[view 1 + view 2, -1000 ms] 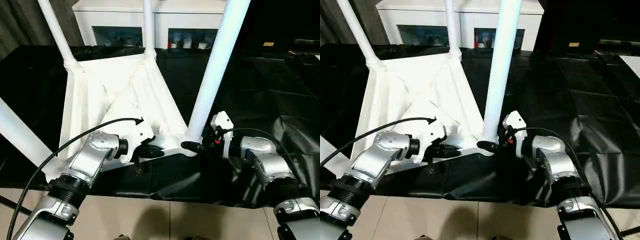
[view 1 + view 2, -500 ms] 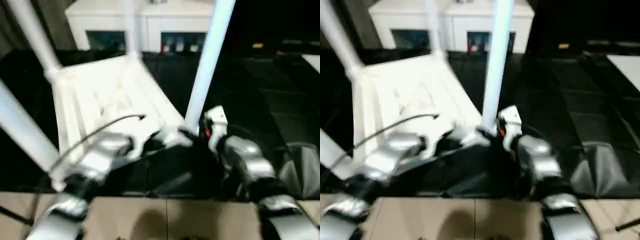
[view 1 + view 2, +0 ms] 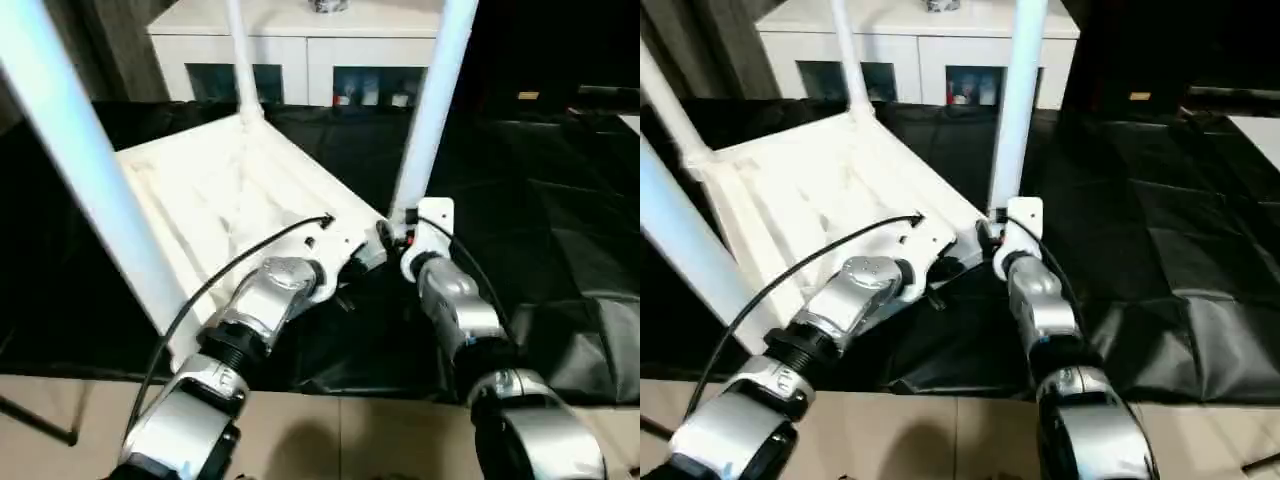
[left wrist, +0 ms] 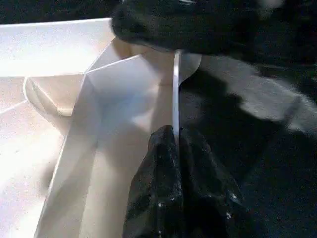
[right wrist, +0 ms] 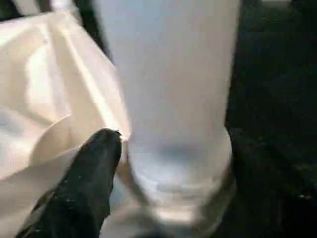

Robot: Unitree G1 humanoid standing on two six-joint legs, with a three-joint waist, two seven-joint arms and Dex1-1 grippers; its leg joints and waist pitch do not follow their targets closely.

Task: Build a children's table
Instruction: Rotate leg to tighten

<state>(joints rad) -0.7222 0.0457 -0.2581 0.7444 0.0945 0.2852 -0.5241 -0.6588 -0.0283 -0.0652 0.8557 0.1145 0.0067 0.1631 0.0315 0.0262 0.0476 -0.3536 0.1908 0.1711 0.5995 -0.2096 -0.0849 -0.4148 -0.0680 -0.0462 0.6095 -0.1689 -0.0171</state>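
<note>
The children's table lies upside down on the black cloth, its ribbed white tabletop (image 3: 225, 190) tilted and its white tube legs pointing up. One leg (image 3: 432, 110) rises from the near right corner socket, another (image 3: 85, 170) from the near left, and a third (image 3: 243, 60) at the back. My left gripper (image 3: 345, 272) is shut on the tabletop's thin near rim (image 4: 175, 89), close to that right corner. My right gripper (image 3: 390, 238) is open around the base of the near right leg (image 5: 173, 74). One black finger (image 5: 91, 178) lies beside the socket.
A white cabinet with glass doors (image 3: 300, 55) stands behind the work. Black cloth (image 3: 545, 200) covers the surface to the right and back. Beige floor (image 3: 330, 440) shows near me. A black cable (image 3: 240, 265) loops over my left forearm.
The table has turned on the cloth. My right forearm now points straight ahead at the leg instead of reaching in from the right. The left gripper keeps its hold on the rim.
</note>
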